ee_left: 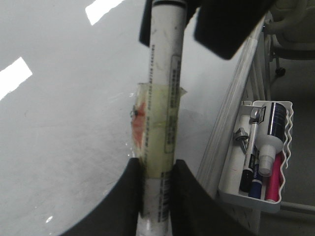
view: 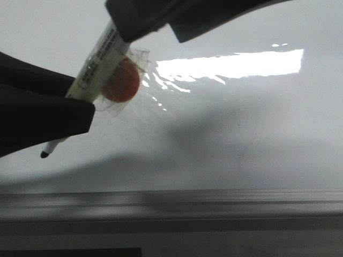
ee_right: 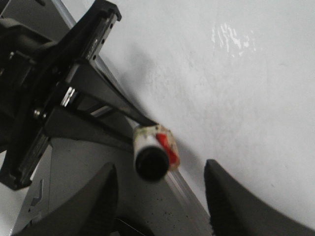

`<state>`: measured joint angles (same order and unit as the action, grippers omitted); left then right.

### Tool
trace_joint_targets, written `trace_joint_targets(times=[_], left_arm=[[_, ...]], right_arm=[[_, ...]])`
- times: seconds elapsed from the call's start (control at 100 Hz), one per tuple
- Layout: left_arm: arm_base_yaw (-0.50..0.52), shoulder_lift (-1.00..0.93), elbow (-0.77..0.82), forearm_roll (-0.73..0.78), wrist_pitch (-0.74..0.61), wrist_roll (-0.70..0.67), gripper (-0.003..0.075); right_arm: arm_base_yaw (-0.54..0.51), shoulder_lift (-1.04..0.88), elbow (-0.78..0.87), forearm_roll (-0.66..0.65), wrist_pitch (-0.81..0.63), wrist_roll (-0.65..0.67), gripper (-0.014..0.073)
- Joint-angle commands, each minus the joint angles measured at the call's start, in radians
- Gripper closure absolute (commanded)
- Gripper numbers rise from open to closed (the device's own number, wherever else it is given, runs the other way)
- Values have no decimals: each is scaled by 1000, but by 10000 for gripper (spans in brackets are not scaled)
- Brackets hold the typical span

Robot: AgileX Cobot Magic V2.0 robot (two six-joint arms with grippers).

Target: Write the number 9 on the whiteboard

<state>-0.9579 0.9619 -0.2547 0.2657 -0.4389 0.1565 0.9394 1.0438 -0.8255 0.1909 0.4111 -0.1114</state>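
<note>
Step in hand: judging by the blank whiteboard [view: 241, 134], the writing has not begun; no stroke of the number 9 shows in any view.
Left jaws: the left gripper [ee_left: 156, 169] is pinching the marker [view: 99, 61] low on its barrel, with the tip [view: 44, 154] sticking out below, near the bottom left of the board in the front view.
Right jaws: the right gripper [ee_right: 160, 167] is spread to either side of the marker's rear end and, in the right wrist view, is apart from it.
Tip contact: whether the tip touches the board cannot be told.
Doing it well: the right arm, after taking the marker over from the left, should likely bring the tip down lightly and keep the pressure even, so the line does not skip on the glossy surface.
Stroke order: a sensible way is to close the loop first, then pull the stem straight down from the loop's right side without lifting.
Room: the tip sits close to the grey frame edge [view: 171, 206], so starting higher on the board would leave space for the stem.
Right arm: it would do best to close on the marker's rear end and take it over from the left gripper.
Markers held: one.
Orange patch [view: 121, 81]: one, under clear tape on the barrel.
Whiteboards: one, with faint grey smudges.
Tray [ee_left: 288, 147]: one, beside the frame.
Tray contents: one spray bottle [ee_left: 270, 142] and what look like three pens, capped black, blue and pink.
</note>
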Motion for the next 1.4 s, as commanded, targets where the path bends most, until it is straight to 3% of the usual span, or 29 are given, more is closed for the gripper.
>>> trace_joint_targets(times=[0.0,0.21,0.41,0.47,0.63,0.7,0.9,1.17,1.39], left_arm=[[-2,-11,-34,1,-71,-8,741],[-2,-11,-34,1,-71,-8,741],[-2,-11,-34,1,-71,-8,738],[-2,-11,-34,1,-71,-8,705],[-2,-11,-34,-3,-71,-14,503],[-2,-18,-34,-3,-63,-18,464],[-2,-168,-34,-91,76,-18,465],[6,-465,-34,-162,218,-18,465],[22,-508,-34,-196,238,-18,465]], right_arm=[[2,35,-86,38,-25,-12,249],[2,110,-135,53,29,-12,282],[0,124,-141,53,29,-12,583],[0,124,-141,53,31,-12,666],[0,122,-141,53,40,-14,662],[0,120,-141,49,38,-14,662],[-14,69,-141,37,40,-14,653],[-177,-3,-189,37,135,-1,652],[-266,-1,-309,-3,174,37,652]])
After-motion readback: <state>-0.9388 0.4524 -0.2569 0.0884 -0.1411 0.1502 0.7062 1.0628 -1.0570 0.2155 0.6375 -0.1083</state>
